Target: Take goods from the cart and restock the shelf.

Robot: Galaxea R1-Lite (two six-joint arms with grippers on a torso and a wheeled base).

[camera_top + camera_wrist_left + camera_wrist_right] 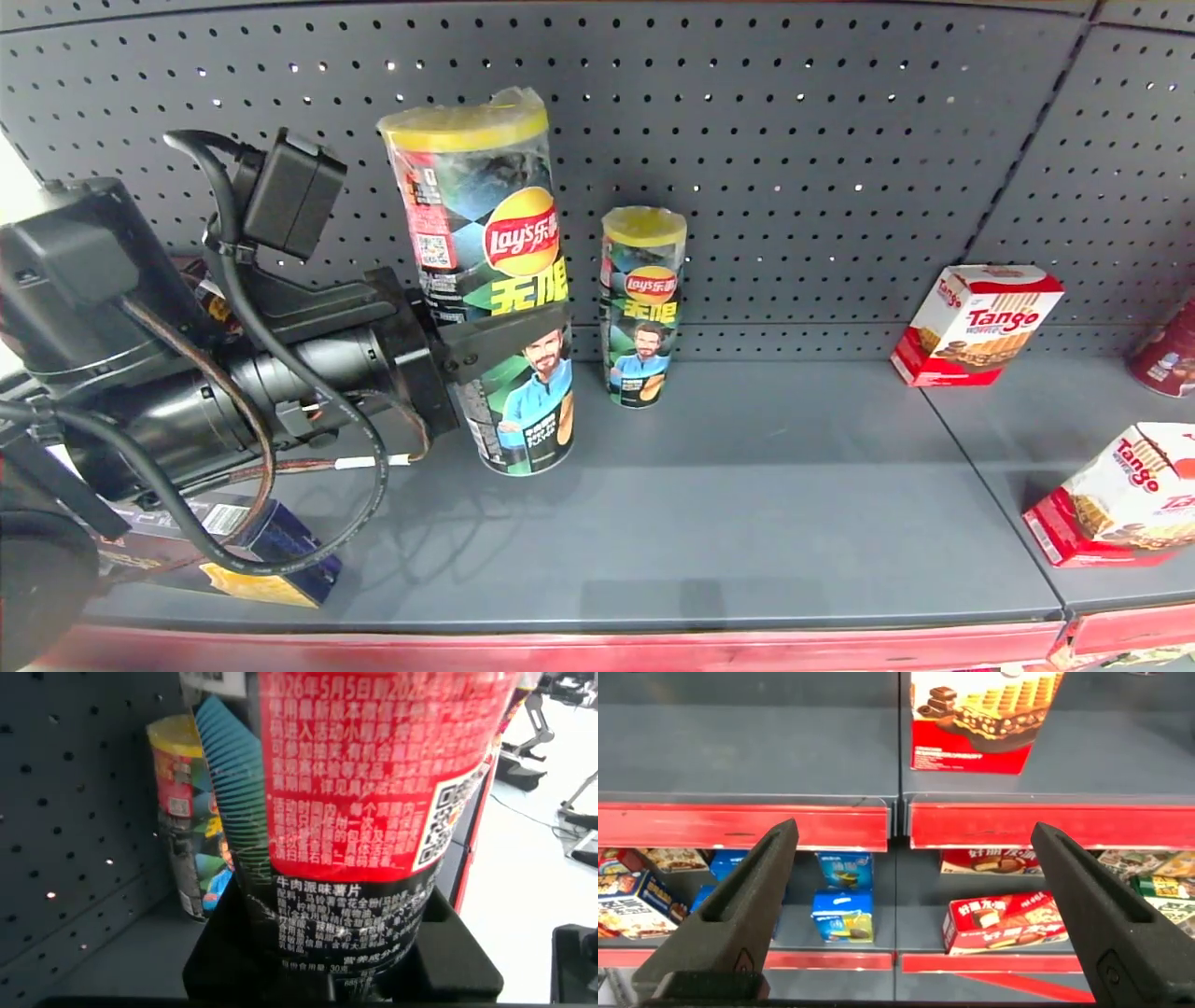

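Head view: left gripper [509, 341], jaws clenched round a tall chip can [485, 233] with a yellow lid, its base at the grey shelf [747, 485], near-left of a smaller matching can [642, 308]. Left wrist view adds the tall can's red printed panel and QR code. Right wrist view: right gripper [915, 915], jaws released, facing a wafer box [976, 719].

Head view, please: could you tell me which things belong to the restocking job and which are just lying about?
Job in hand: left gripper, shut on the held chip can; standing chip can behind it; shelf.
Lying about: back wafer box; front wafer box; blue box under the left arm; red tub at the right edge.
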